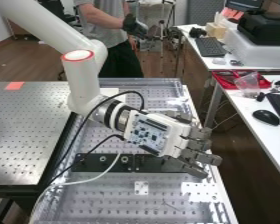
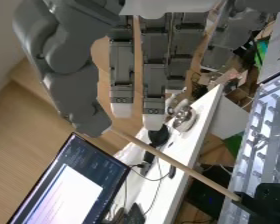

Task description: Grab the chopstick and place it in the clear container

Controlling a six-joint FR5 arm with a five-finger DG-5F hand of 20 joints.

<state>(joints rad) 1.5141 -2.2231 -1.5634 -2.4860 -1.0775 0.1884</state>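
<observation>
Looking from the wrist reveals a slanting chopstick [image 2: 190, 171].

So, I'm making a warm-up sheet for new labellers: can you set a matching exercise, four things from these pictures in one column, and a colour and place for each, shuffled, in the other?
Things
1. chopstick
2. mouse
3. tray
4. patch

Colours and places
A. orange, on the metal table
B. pale wood, one end by the tip of the hand's thumb
C. red, with a clear bag lying over part of it
D. black, on the white desk

Right pairs: 1-B, 2-D, 3-C, 4-A
</observation>
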